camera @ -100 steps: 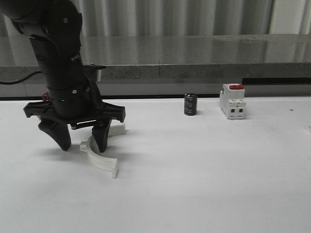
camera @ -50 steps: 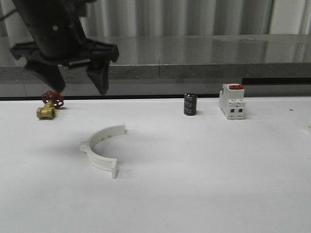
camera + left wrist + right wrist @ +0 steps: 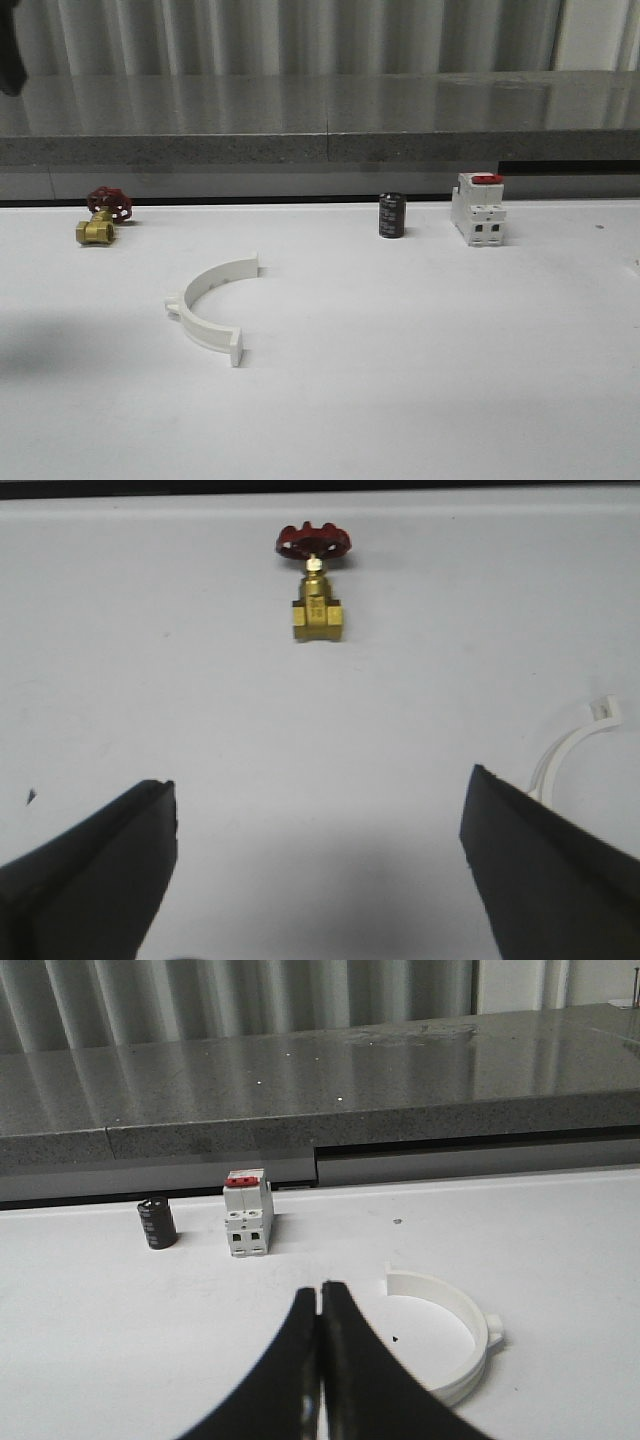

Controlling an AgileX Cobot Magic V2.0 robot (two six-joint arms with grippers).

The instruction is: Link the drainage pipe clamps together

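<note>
One white drainage pipe clamp (image 3: 210, 305) lies flat on the table left of centre, with its open side facing right. An end of it shows at the edge of the left wrist view as a thin white arc (image 3: 572, 752). My left gripper (image 3: 320, 778) hangs open high above the table, nothing between its dark fingers (image 3: 100, 865). A second clamp (image 3: 452, 1332) lies on the table in front of my right gripper (image 3: 320, 1288). That gripper is shut with nothing in it, and its tips are well above the table.
A brass valve with a red handwheel (image 3: 101, 217) stands at the back left (image 3: 315, 590). A black cylinder (image 3: 391, 215) and a white block with a red top (image 3: 478, 208) stand at the back right. A grey ledge (image 3: 330, 120) runs behind the table.
My left arm has risen from around the left clamp and gone up and left, nearly out of the front view. The clamp stayed lying on the table.
</note>
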